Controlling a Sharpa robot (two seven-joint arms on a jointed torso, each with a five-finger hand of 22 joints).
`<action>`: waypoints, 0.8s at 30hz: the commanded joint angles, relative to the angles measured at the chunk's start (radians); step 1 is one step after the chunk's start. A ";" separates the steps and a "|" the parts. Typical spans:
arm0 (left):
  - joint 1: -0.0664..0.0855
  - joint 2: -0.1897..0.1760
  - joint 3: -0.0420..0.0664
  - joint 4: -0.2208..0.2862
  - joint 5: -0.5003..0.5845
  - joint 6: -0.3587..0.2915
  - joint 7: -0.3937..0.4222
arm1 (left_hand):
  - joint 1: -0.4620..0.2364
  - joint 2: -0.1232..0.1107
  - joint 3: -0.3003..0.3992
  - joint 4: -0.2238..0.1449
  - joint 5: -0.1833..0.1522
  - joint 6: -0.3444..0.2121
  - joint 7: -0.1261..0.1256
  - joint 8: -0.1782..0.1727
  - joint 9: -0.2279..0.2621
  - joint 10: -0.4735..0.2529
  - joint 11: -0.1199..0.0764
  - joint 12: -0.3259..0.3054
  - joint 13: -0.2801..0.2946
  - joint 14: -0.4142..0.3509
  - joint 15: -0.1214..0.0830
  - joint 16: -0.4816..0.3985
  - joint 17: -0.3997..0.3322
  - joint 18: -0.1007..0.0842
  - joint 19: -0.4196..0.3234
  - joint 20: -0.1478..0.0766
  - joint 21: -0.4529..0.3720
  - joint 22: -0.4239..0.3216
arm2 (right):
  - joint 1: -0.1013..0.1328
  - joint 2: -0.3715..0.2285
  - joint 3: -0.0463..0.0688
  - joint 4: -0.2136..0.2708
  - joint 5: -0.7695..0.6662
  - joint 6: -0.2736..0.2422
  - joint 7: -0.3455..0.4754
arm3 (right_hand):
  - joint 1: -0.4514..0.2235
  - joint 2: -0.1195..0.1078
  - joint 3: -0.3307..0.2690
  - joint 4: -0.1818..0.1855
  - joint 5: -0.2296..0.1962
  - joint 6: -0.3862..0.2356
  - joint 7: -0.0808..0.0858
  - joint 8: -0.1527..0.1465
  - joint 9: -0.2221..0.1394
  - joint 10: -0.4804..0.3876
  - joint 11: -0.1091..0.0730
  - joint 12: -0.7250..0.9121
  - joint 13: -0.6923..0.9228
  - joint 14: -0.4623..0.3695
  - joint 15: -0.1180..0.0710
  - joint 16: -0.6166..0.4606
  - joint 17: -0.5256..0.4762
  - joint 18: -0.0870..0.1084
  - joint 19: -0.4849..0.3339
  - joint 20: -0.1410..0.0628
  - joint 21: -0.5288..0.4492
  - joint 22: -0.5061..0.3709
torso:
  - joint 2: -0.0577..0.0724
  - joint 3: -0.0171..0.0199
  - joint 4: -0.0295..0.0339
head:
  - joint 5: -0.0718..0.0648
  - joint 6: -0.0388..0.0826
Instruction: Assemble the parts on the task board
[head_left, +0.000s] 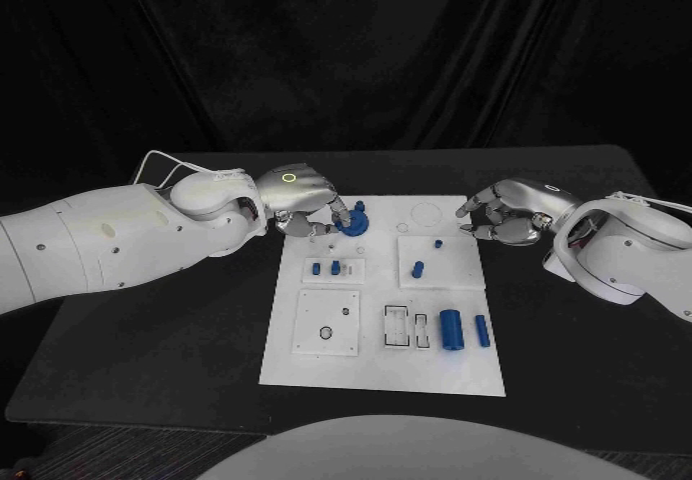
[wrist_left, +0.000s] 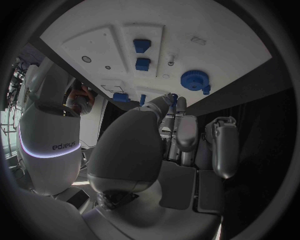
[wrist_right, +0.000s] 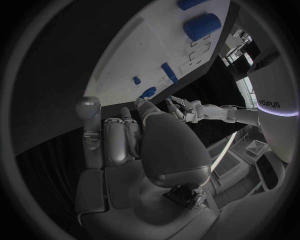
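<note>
Left hand (head_left: 299, 198) is sitting over the board's (head_left: 382, 375) far-left corner, fingers curled down beside the blue gear (head_left: 356, 221), which is standing on the board's far edge; can't tell if they're actually gripping it or just touching. Right hand (head_left: 505, 212) is hovering just off the board's far-right edge, fingers curled in and holding nothing. Remaining parts are lying on the board: two small pegs (head_left: 326, 267) left of centre, a peg (head_left: 418, 268) and a smaller blue part on the right-centre plate, a cylinder (head_left: 451, 329) and a thinner pin (head_left: 482, 330) near the right front.
</note>
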 joint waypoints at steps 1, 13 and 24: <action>0.005 -0.012 0.000 0.009 0.013 0.026 -0.015 | -0.011 -0.002 -0.002 0.009 -0.005 -0.004 -0.002 -0.007 -0.002 -0.008 -0.001 -0.009 -0.004 -0.008 -0.001 -0.008 -0.004 0.005 -0.009 0.000 -0.009 0.195 | -0.006 -0.002 0.000 -0.001 0.003 0.009 -0.004 | 0.005 -0.004 0.006 -0.001 0.003 0.005 0.000 -0.003 -0.001 -0.006 0.001 -0.006 0.005 0.035 0.002 -0.004 0.027 0.016 -0.004 -0.002 -0.005 0.084 | 0.001 0.0000 0.0002 | 0.000 0.000; 0.001 -0.018 0.000 -0.003 0.014 0.082 -0.030 | -0.015 -0.002 -0.002 0.013 -0.010 -0.004 -0.002 -0.009 -0.004 -0.007 -0.001 -0.018 -0.009 -0.017 0.000 -0.017 -0.020 0.007 -0.015 0.001 -0.018 0.193 | -0.013 0.000 0.000 -0.003 0.003 0.008 -0.001 | 0.005 -0.005 0.008 -0.002 0.002 0.005 0.000 -0.004 -0.001 -0.008 0.001 -0.009 0.003 0.034 0.003 -0.006 0.026 0.017 -0.004 -0.002 -0.008 0.084 | 0.002 -0.0003 0.0000 | 0.005 0.000; -0.022 0.001 0.000 -0.035 0.014 0.099 -0.028 | -0.018 -0.002 -0.002 0.016 -0.011 -0.005 -0.002 -0.012 -0.006 -0.005 0.000 -0.025 -0.013 -0.024 0.001 -0.024 -0.031 0.010 -0.023 0.002 -0.032 0.188 | -0.014 0.000 0.000 -0.003 0.003 0.011 -0.002 | 0.005 -0.005 0.008 -0.002 0.002 0.005 0.000 -0.004 -0.001 -0.008 0.001 -0.009 0.003 0.034 0.003 -0.006 0.026 0.017 -0.004 -0.002 -0.008 0.084 | 0.002 -0.0026 -0.0015 | 0.004 0.000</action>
